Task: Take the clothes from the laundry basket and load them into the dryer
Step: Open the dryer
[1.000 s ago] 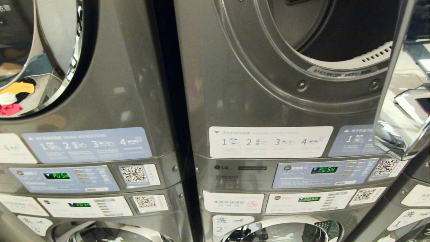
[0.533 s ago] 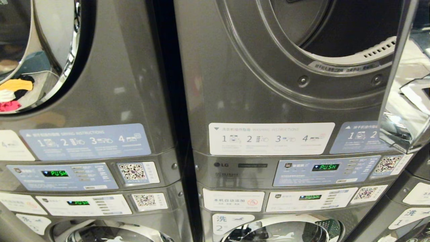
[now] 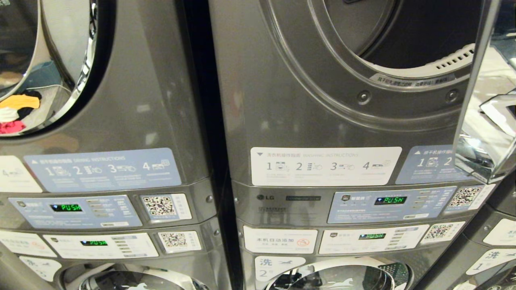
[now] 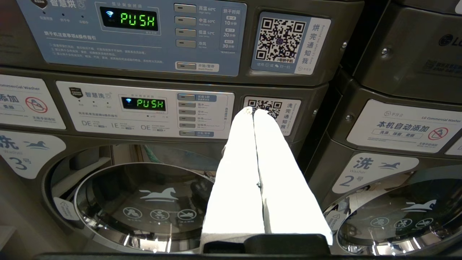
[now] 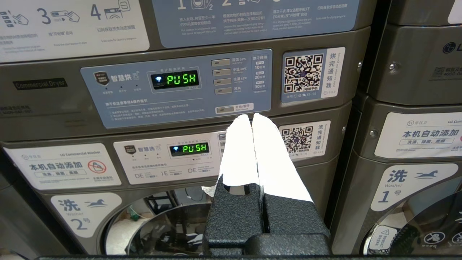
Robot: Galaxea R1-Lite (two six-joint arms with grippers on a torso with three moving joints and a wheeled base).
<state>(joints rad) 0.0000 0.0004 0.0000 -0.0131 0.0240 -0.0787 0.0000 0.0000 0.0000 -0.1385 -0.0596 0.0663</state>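
Both pincers are held closed, empty; dryer opening has shifted slightly upward in frame, loading unstarted.

Grey metallic stacked dryer filling the middle of the head view, round door opening at upper right uncovered and dark inside, with a pale perforated strip along its lower rim. Chrome-edged dryer door swung open at the right edge, mirror-bright and standing out toward the camera. Below the opening, a white numbered instruction sticker, then a blue control panel with a green display reading PUSH; clothes visible only as a small yellow, white, black and pink reflection in the glass door of the neighbouring machine on the left.
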